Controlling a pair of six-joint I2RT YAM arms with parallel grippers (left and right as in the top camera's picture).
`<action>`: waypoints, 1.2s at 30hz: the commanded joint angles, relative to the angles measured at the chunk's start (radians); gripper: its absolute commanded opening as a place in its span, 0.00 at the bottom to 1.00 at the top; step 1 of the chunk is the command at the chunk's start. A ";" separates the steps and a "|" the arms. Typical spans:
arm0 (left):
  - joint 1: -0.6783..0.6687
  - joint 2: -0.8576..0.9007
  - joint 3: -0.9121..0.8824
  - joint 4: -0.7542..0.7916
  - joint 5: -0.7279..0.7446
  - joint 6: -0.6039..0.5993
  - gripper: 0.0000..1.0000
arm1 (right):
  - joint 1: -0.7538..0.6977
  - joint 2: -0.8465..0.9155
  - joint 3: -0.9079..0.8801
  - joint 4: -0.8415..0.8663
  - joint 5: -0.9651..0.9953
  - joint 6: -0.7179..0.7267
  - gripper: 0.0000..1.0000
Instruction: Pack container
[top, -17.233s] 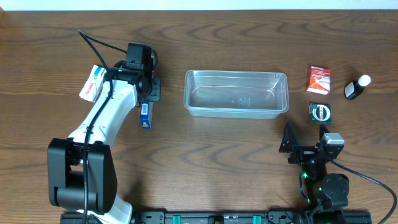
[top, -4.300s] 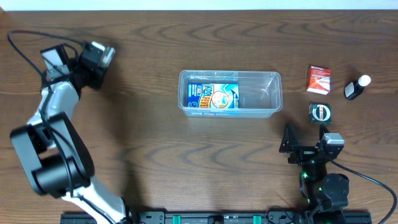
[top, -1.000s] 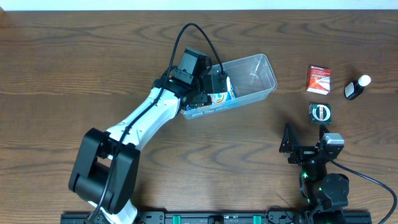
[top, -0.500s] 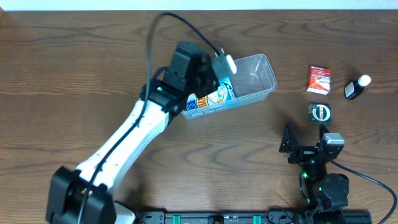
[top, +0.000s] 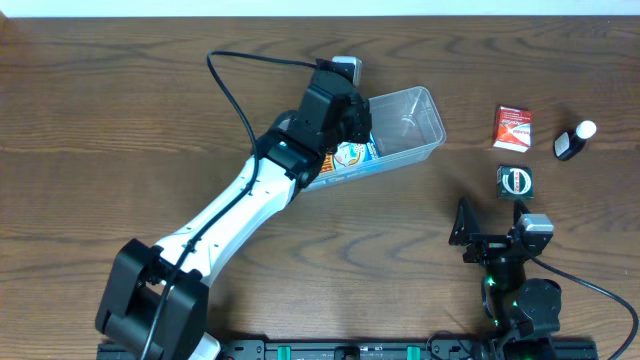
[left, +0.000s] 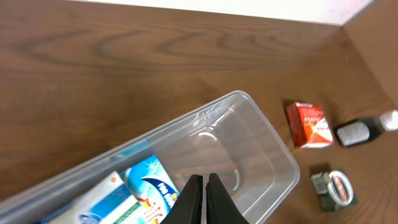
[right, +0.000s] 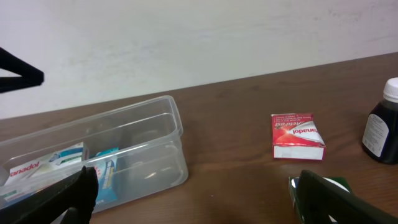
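A dark brown table (top: 90, 90) with bold, wavy wood grain filled nearly the whole overhead view, the grain running mostly from left to right. A thin strip of white wall (top: 320, 6) showed along the table's far edge. In the right wrist view, the wall rose plain and matte behind the tabletop, off-white and marked only by faint, uneven shading. The light was even and soft, casting pale, blurred shadows on the wood and leaving a mild sheen on the surface. In the left wrist view, the tabletop's far edge and one corner stood out sharply against the same pale backdrop.
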 joint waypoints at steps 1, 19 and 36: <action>-0.020 0.026 0.006 0.008 -0.043 -0.115 0.06 | -0.008 -0.002 -0.002 -0.003 0.000 -0.013 0.99; -0.063 -0.280 0.005 -0.507 -0.043 -0.103 0.06 | -0.008 -0.002 -0.002 -0.003 0.000 -0.013 0.99; -0.063 -0.192 -0.040 -0.828 -0.031 -0.219 0.06 | -0.008 -0.002 -0.002 -0.003 0.000 -0.013 0.99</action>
